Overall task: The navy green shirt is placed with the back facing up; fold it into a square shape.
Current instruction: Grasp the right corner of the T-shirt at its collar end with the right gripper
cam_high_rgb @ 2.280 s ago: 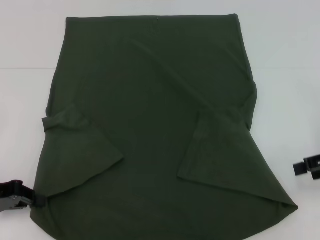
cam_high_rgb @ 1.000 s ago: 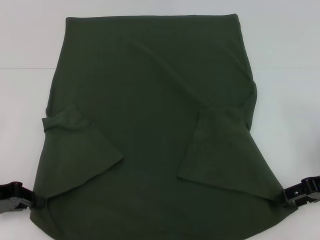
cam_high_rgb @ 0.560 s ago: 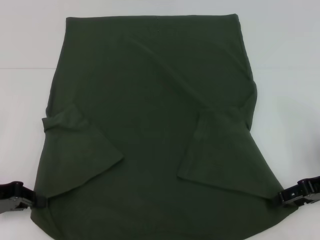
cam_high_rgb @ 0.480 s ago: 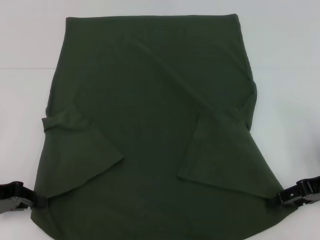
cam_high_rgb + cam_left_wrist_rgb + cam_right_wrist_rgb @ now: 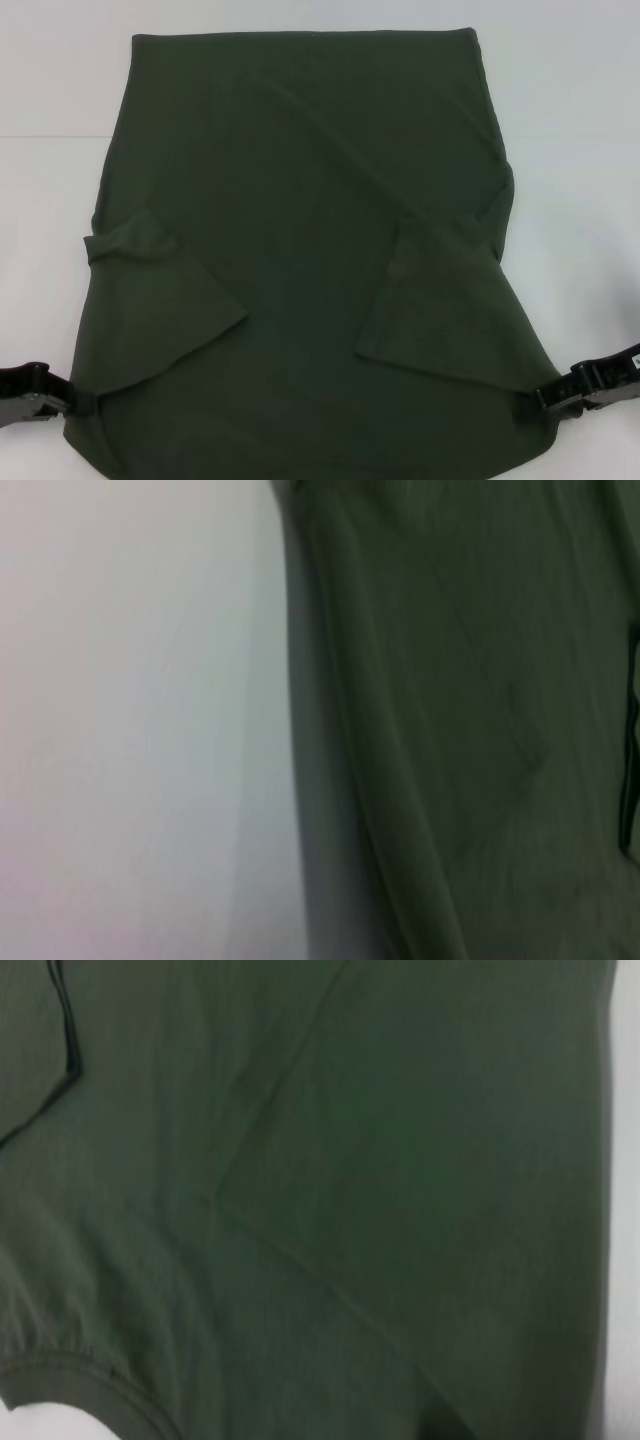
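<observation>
Shirt [image 5: 300,270] spread flat on the white worktop [image 5: 580,150], filling the middle of the head view from the top edge area down to the bottom. Plain dark olive cloth facing up, no lettering to be seen. Both side parts folded inward: left sleeve flap lying across the lower left of the frame, right sleeve flap across the lower right, their hems slanting toward the centre. Straight hem along the top of the frame; a long diagonal crease running from upper centre down toward the right flap.

Left gripper [image 5: 70,398] at the lower left edge of the frame, black, touching the shirt's lower left corner; tips at the cloth edge, the fingers clamped on the cloth. Right gripper [image 5: 545,398] at the lower right edge of the frame, black, reaching onto the shirt's lower right corner; cannot tell whether its fingers are together on the cloth.

Left wrist view: shirt [image 5: 470,720] filling one side, bare worktop [image 5: 140,720] on the other, edge of the cloth running between. Right wrist view: almost all shirt [image 5: 300,1180], with a rounded hem and a fold line crossing it.
</observation>
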Robot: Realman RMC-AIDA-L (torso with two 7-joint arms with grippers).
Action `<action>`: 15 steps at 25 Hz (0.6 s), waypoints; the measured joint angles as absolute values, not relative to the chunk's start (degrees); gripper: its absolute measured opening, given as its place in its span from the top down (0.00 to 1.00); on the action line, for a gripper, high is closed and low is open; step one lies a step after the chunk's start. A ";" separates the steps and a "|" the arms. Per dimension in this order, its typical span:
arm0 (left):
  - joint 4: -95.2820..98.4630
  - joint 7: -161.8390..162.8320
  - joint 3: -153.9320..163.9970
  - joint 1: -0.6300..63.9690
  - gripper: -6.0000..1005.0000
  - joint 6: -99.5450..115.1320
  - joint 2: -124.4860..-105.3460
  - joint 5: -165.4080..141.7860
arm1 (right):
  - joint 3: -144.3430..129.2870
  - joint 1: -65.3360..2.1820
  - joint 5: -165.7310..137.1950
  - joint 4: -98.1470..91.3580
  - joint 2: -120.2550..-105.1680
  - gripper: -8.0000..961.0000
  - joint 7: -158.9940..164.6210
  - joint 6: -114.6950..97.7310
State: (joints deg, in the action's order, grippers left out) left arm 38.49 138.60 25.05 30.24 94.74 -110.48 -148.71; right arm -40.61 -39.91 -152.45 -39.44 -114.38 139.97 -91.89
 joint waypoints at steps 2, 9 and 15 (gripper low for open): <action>38.50 138.60 25.05 30.24 0.95 94.74 -110.48 -148.71 | -40.42 -39.88 -152.32 -39.75 -114.38 0.19 139.95 -91.63; 38.50 138.60 25.05 30.24 0.95 94.74 -110.50 -148.67 | -41.80 -40.05 -152.67 -39.65 -114.40 0.44 139.88 -90.33; 38.50 138.60 25.05 30.40 0.95 94.76 -110.56 -148.62 | -42.19 -40.36 -152.67 -39.58 -114.45 0.72 140.03 -90.26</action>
State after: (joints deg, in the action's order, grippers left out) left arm 38.50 138.60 25.05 30.40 94.76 -110.56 -148.62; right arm -42.19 -40.36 -152.67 -39.58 -114.45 140.03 -90.26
